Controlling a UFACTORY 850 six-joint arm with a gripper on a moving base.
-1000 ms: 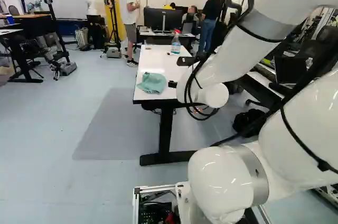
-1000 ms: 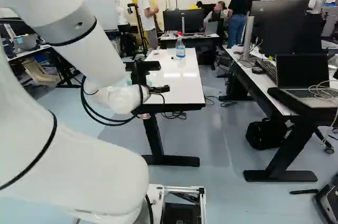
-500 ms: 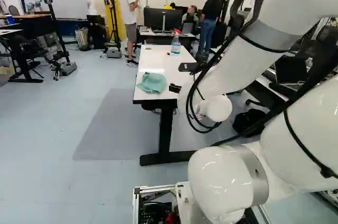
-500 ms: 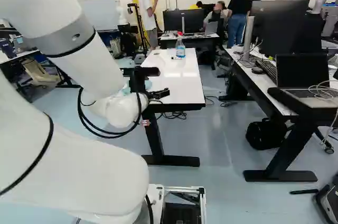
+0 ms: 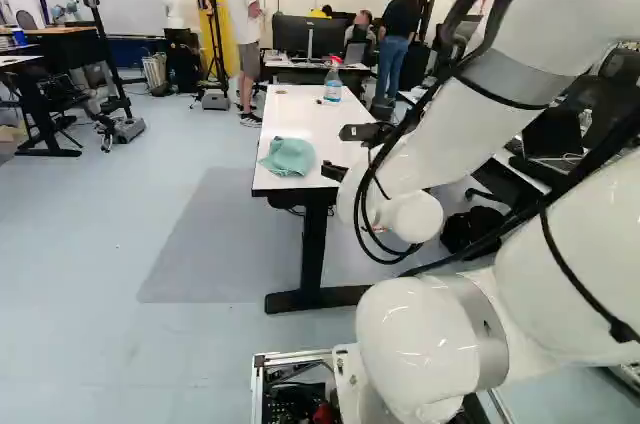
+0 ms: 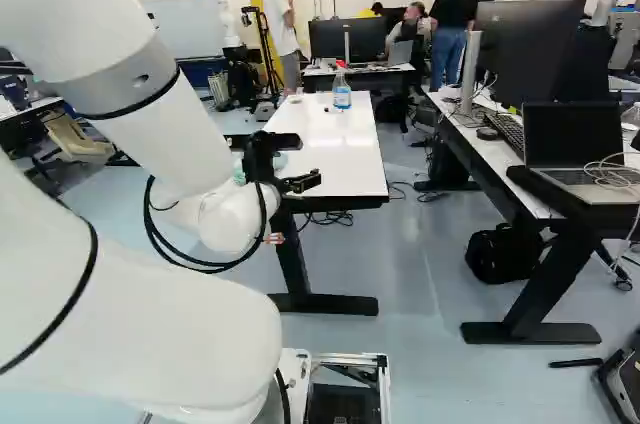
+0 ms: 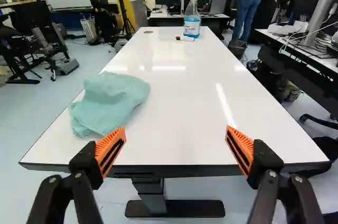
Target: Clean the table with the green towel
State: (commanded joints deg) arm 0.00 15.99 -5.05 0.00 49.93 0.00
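Gripper [image 5: 333, 150] spread wide, nothing in its grasp. We find the green towel [image 7: 108, 100] crumpled on the white table [image 7: 182, 108], ahead of one finger [image 7: 111, 149]. Right base view: arm [image 6: 150, 134] hides most of it. We cannot see its underside.

The arm [image 6: 170, 134] hides most of the towel [image 5: 289, 157] in the right base view — its own upper part is cut off there. A round thing [image 7: 148, 32] far along the table [image 7: 174, 108] is too small to name.
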